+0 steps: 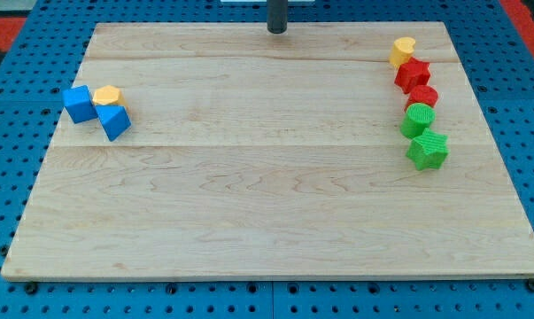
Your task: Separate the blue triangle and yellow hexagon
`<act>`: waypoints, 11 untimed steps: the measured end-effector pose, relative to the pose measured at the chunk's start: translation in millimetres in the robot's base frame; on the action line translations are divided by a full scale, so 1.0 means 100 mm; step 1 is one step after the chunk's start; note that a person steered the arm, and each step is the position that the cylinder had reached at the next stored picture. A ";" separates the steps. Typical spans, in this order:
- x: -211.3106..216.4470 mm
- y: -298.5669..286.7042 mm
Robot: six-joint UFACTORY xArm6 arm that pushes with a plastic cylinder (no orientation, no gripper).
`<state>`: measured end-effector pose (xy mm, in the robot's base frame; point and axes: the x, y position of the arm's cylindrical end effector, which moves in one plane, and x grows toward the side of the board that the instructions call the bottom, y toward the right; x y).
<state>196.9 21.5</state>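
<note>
Blue triangle touching yellow hexagon; tip well apart.

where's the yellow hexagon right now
The yellow hexagon sits near the board's edge at the view's left, touching the blue triangle just below it and the blue cube on its left, far from my tip.

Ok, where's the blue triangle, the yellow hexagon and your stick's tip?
blue triangle [114, 121]: camera view, on its top face.
yellow hexagon [107, 94]: camera view, on its top face.
my tip [276, 30]: camera view, the rod's very end.
</note>
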 end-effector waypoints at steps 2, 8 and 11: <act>-0.03 0.22; -0.04 0.26; -0.03 0.20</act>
<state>193.6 41.8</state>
